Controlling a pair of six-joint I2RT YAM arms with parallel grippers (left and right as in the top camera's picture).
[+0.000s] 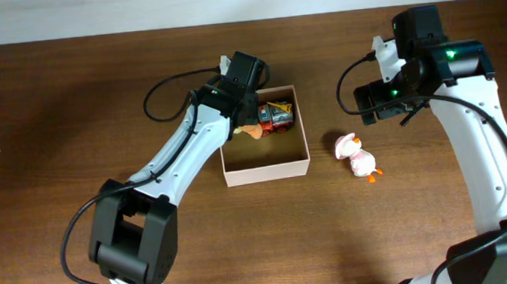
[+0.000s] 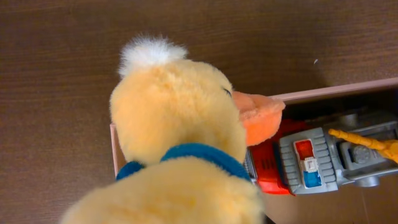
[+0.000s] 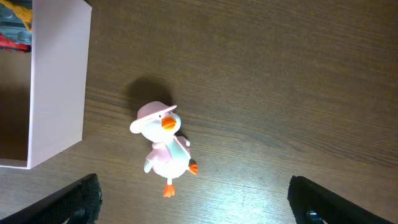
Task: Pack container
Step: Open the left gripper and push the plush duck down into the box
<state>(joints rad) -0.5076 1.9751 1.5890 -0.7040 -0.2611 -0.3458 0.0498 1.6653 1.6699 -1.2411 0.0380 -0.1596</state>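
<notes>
Left gripper (image 1: pixel 246 116) is clamping the plush duck (image 2: pixel 180 124), its fingers hidden behind the plush. Container (image 1: pixel 269 169) is lying directly beneath it, corner wall under the duck, fire truck (image 2: pixel 311 163) inside. Left arm is nearer. Right gripper (image 3: pixel 199 202) is hovering with fingers apart, pink duck (image 3: pixel 163 149) below it and the container off to its left.

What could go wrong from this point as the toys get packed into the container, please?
1. The yellow plush duck overlaps the rim of the container, beside the red toy truck; dropped here, it could catch the wall or tip outside.
2. The small pink duck figurine lies loose under the open right end effector; an off-centre grasp could knock it away.
</notes>
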